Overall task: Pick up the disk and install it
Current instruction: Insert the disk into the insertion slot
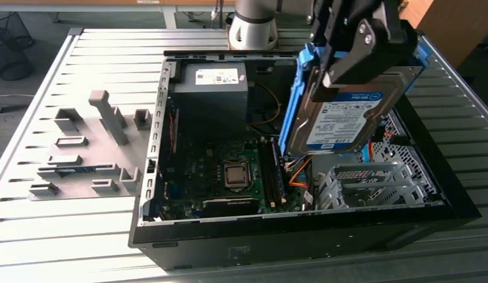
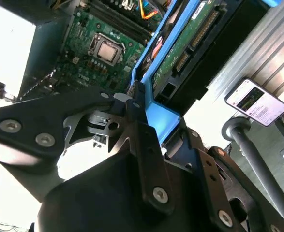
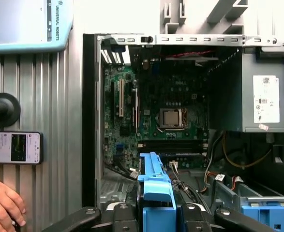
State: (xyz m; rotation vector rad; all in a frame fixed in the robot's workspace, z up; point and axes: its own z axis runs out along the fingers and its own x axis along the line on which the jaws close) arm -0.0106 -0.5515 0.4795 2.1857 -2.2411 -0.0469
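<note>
In the exterior view, the hand (image 1: pixel 350 62) is gripping the disk (image 1: pixel 346 121) by its upper end, with the jaws closed across the blue rails. It is holding the disk almost on edge above the open computer case (image 1: pixel 307 250), toward the exterior view's right, label facing the camera. The disk is hanging over the grey cage (image 1: pixel 370 183) and touching nothing below. To seat it well, I judge it needs levelling so that its rails are lining up with the cage's guides, while keeping off the orange and blue cables (image 1: pixel 300 171) just beside. The arm is reaching in from the far side, wrist pitched steeply down.

In the second wrist view, the hand (image 2: pixel 162 126) is clamping the blue rail. The disk (image 2: pixel 183 46) is showing its green circuit side, with the motherboard (image 2: pixel 103 48) beyond.

In the first wrist view, the disk (image 3: pixel 154 181) is pointing its blue edge away from the hand (image 3: pixel 154 220) toward the motherboard, with the power supply (image 3: pixel 258 92) well apart.
</note>
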